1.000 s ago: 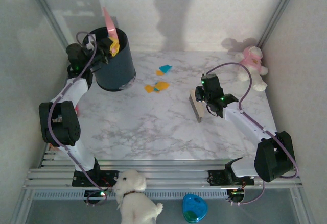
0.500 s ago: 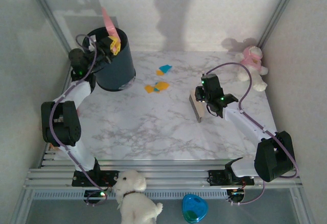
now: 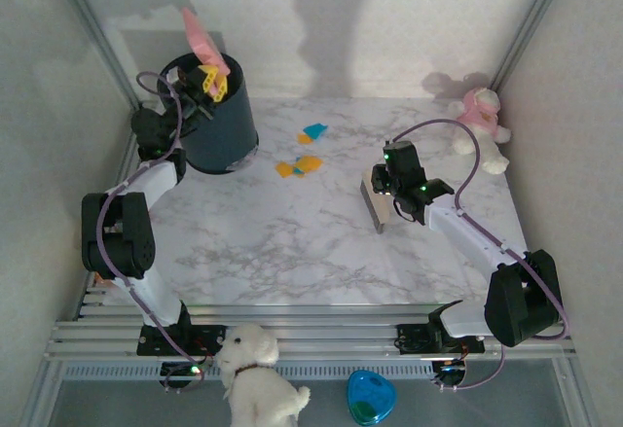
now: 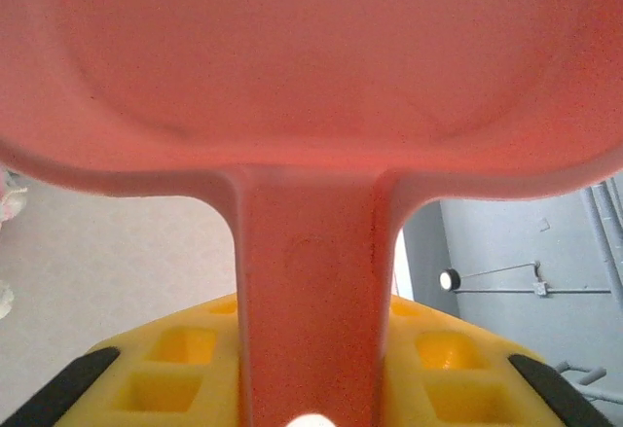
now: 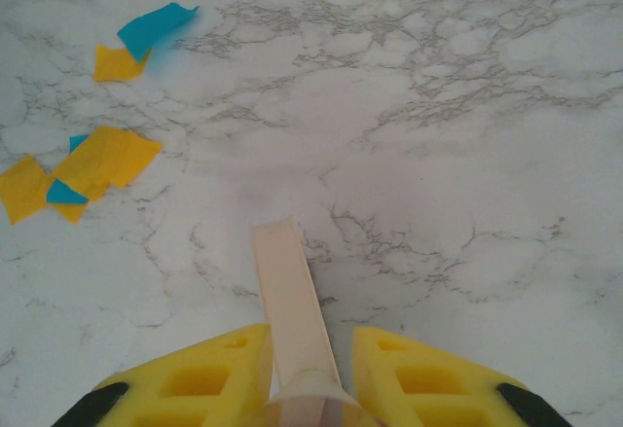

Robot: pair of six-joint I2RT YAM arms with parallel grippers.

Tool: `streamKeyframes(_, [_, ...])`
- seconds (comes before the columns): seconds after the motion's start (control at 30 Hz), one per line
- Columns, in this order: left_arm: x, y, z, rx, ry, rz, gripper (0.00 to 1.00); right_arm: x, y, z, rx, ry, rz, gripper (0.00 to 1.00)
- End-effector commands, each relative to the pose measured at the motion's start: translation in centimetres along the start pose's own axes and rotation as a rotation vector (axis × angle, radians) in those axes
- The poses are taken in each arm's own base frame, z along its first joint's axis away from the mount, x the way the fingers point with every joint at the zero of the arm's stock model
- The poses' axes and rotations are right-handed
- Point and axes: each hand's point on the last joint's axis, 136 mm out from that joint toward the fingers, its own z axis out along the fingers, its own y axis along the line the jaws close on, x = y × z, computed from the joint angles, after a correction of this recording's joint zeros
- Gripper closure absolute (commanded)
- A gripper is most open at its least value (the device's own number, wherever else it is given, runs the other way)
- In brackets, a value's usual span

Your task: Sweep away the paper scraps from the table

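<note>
Several orange-yellow and teal paper scraps (image 3: 298, 165) lie on the marble table (image 3: 292, 242), with a smaller pair (image 3: 313, 132) just behind them. In the right wrist view the same scraps (image 5: 97, 160) lie ahead and to the left. My left gripper (image 3: 208, 82) is shut on the handle of a pink dustpan (image 3: 198, 36), held upright over a dark bin (image 3: 222, 125). The dustpan (image 4: 311, 77) spreads wide above the yellow fingers (image 4: 175, 369). My right gripper (image 3: 389, 194) is shut on a beige brush (image 3: 376, 203), its handle (image 5: 292, 301) low over the table, right of the scraps.
A pink and white plush toy (image 3: 484, 121) sits at the back right corner. A white plush dog (image 3: 255, 378) and a blue object (image 3: 371, 398) lie below the near rail. Walls close in the table on three sides.
The left gripper has raised and tilted the dustpan a little above the bin. The right arm and the scraps have stayed put.
</note>
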Motion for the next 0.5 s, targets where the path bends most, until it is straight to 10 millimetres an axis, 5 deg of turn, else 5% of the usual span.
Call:
streamKeyframes(0.0, [1.3, -1.8, -0.1, 0.062, 0.025, 0.043, 1.00, 0.1, -0.2, -0.1, 0.004, 0.016, -0.001, 1.00])
streamKeyframes(0.47, [-0.1, 1.5, 0.2, -0.342, -0.023, 0.369, 1.00, -0.1, -0.4, -0.6, 0.004, -0.009, -0.003, 1.00])
